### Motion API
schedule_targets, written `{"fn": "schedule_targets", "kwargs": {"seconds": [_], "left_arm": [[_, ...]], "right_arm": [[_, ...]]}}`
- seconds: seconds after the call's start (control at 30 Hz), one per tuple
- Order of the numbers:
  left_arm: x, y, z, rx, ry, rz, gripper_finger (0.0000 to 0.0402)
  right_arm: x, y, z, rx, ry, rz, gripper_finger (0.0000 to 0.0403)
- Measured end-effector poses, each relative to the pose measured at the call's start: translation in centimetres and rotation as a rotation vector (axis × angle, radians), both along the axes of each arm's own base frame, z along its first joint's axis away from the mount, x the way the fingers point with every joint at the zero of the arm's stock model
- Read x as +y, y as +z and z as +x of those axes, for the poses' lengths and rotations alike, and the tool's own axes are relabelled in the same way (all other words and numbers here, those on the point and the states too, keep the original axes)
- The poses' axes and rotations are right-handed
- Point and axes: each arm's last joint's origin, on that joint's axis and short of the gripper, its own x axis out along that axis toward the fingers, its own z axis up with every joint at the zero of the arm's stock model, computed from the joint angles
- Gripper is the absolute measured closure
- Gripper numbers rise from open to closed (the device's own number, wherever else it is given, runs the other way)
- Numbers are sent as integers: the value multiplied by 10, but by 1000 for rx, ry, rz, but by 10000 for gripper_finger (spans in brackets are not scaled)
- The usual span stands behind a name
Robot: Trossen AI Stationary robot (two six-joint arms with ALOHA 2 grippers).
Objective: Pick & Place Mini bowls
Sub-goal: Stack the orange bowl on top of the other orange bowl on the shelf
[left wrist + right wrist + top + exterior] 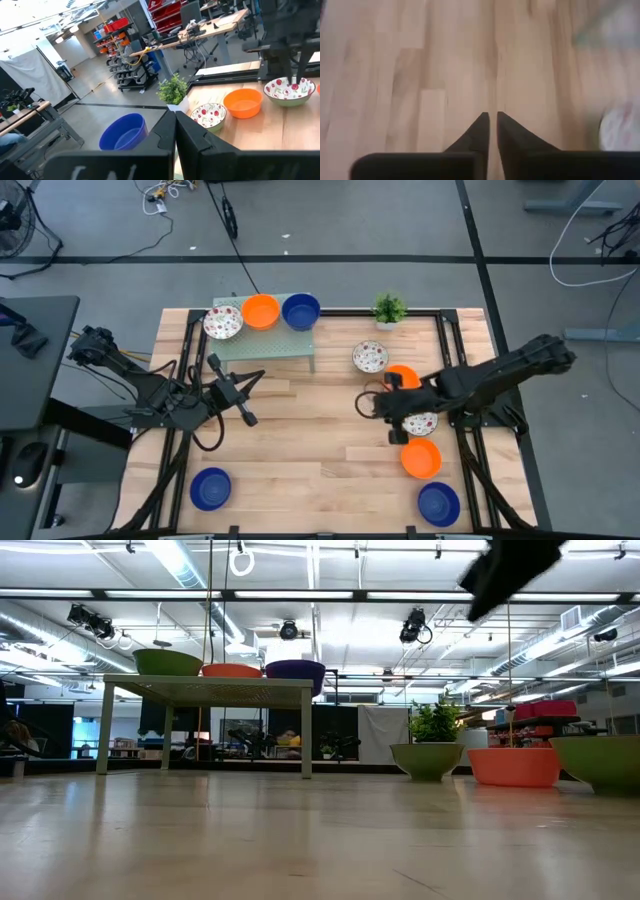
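text: none we can read | labels, brands, numbers, signs: we find none legible in the high, low or either wrist view

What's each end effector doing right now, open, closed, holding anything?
Left end effector: closed, empty, parked over the table's left side.
Right end effector: fingers nearly together, holding nothing, over bare wood beside a speckled bowl.
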Motion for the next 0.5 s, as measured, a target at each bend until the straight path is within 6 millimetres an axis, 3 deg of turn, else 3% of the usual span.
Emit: {"fn": "schedule_targets", "kwargs": {"seconds": [0.3,0.5], "left_arm": [[0,0,0,-1,0,-1,385],[0,0,0,-1,0,-1,385]], "right_arm": [[-33,-68,-18,175,-365,12,242],[-62,-93,-21,164,-504,32,213]]}}
